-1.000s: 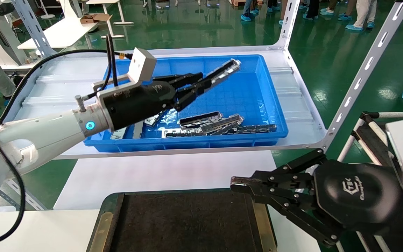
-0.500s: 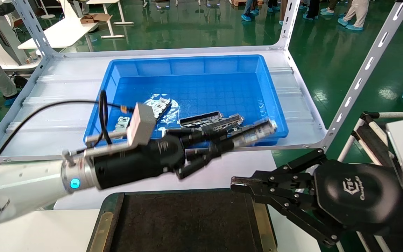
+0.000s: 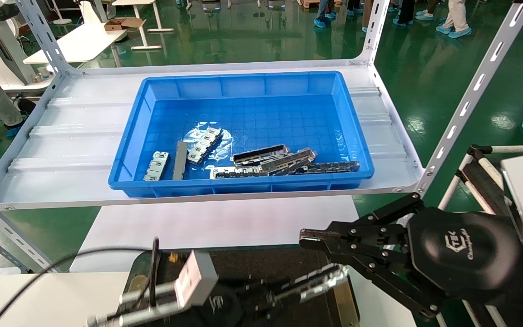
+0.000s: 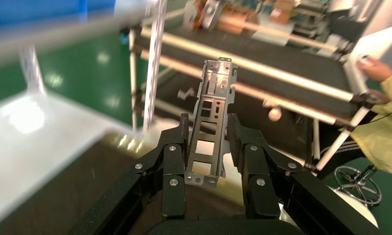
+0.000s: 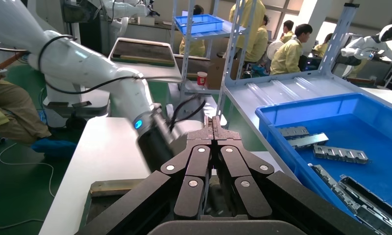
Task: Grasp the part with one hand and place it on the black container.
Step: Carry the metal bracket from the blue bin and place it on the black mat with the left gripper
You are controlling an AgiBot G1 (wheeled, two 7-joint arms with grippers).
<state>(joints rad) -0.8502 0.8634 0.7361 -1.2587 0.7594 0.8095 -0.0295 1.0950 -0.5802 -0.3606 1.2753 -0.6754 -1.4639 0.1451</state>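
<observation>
Your left pincer (image 3: 266,290) sits low at the near edge of the head view, over the black container (image 3: 243,259), and it is pinching the part (image 4: 211,127). In the left wrist view the fingers (image 4: 173,161) press on both long sides of the strip near its lower end, and most of its length sticks out beyond the fingertips. In the head view the part (image 3: 320,278) points right and slightly away from you, its free end above the container's right brass strip; you cannot tell from these views whether it touches the tray surface. Your right pincer (image 3: 307,238) hangs at the near right, just beside the container's far right corner, fingers pointing left; the right wrist view shows its fingertips (image 5: 213,128) pressed together with nothing between them. The blue bin (image 3: 243,81) stands on the shelf (image 3: 84,131) beyond the white tabletop (image 3: 216,222) and holds several other metal pieces (image 3: 284,163) along its near side, well apart from both pincers.
</observation>
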